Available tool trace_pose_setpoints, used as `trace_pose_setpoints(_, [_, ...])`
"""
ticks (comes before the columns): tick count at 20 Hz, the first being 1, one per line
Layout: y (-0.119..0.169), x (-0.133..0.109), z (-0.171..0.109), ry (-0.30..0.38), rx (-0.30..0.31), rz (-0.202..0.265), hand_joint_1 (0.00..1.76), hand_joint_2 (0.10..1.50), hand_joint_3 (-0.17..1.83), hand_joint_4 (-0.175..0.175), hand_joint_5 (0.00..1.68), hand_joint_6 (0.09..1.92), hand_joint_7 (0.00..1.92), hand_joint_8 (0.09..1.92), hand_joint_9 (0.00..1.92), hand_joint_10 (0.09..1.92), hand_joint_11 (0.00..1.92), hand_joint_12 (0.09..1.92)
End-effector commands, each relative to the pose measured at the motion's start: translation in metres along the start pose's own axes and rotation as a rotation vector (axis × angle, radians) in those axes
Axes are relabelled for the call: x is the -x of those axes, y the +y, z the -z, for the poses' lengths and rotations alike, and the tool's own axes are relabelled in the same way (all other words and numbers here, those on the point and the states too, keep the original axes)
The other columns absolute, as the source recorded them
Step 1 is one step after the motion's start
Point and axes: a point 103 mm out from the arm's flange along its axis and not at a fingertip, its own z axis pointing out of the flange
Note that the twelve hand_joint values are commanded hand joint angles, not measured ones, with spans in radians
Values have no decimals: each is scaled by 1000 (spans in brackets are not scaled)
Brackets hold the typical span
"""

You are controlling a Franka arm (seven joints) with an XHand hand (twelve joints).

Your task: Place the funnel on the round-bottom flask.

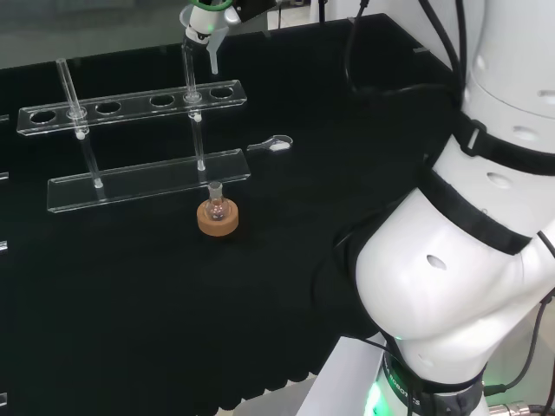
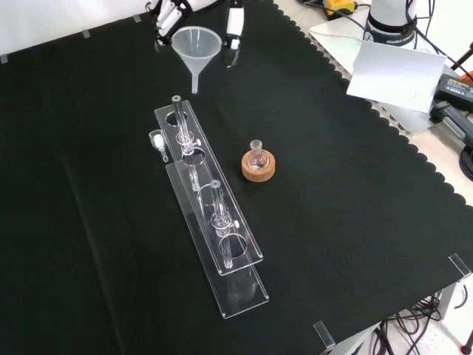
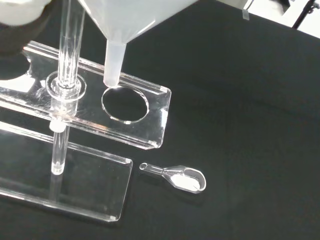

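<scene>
Laboratory setting: table [image 2: 355,222] draped in black cloth, clear test-tube rack [image 2: 211,214], round-bottom flask [image 2: 256,157] on cork ring [image 2: 259,167], plastic funnel [image 2: 195,46], small scoop [image 2: 157,140].

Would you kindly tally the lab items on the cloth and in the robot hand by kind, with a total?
Funnel, held in the robot hand: 1
Flask: 1
Cork stand: 1
Rack: 1
Scoop: 1
Total: 5
</scene>
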Motion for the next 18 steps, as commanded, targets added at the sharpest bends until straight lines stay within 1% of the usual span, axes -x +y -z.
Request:
trace_pose_setpoints(1, [-58,-3,-20,-8,-26,-41,829,704,585,7,808,783,772,674,1027,448,662,1274])
trace_pose_setpoints(5, [-73,-6,-28,1,-29,-53,827,705,588,6,803,789,772,674,1028,446,662,1274])
trace_pose_setpoints(7, [-80,-9,-32,4,-25,-53,826,705,590,5,801,792,771,674,1028,446,663,1273])
trace_pose_setpoints(12, [-91,-18,-46,13,-35,-50,825,705,593,6,804,798,770,674,1029,444,663,1273])
trace_pose_setpoints(18, [-92,-36,-67,17,-53,-22,826,705,596,7,812,802,770,676,1031,443,664,1273])
